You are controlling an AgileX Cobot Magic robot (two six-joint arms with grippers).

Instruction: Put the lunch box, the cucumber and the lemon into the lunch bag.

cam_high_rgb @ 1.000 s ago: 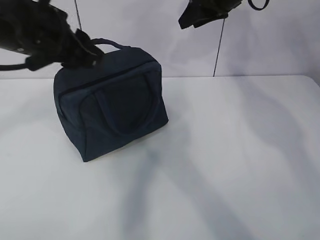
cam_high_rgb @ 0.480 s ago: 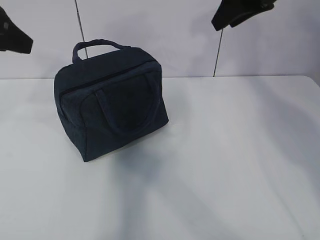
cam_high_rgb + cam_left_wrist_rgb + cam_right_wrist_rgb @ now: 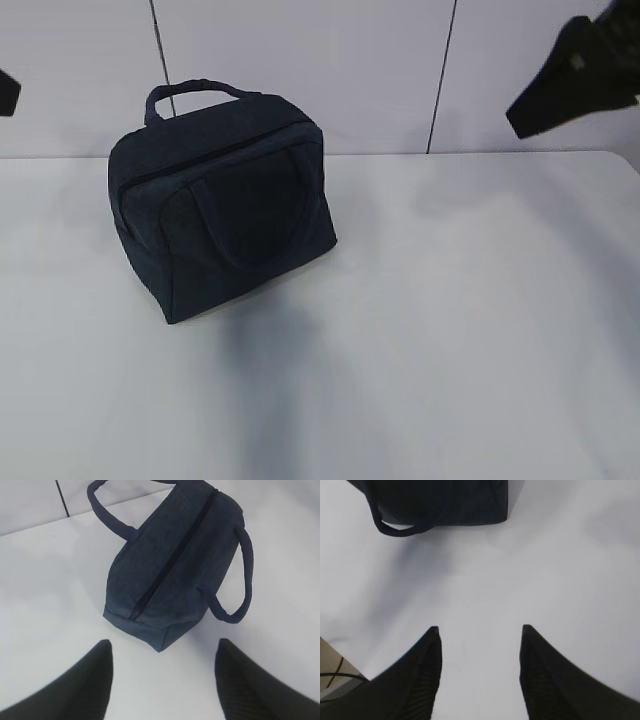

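Exterior view: one lunch bag (image 3: pixel 220 215), two handles, on one table (image 3: pixel 450 320).

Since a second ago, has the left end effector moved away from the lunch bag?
Yes. It was at the lunch bag top by the rear handle; now it has pulled back left, off the bag, only a dark tip at the exterior view's edge.

Lunch bag (image 3: pixel 225 215): dark navy woven cloth, matt, slightly coarse weave; loop handles (image 3: pixel 235 575) same cloth, zipper (image 3: pixel 172 555) a darker strip along the top. Counter (image 3: pixel 450 330): white, smooth, faint sheen. End effector fingers (image 3: pixel 415 680): black, matt, finely ribbed inner faces, look like plastic or rubber.
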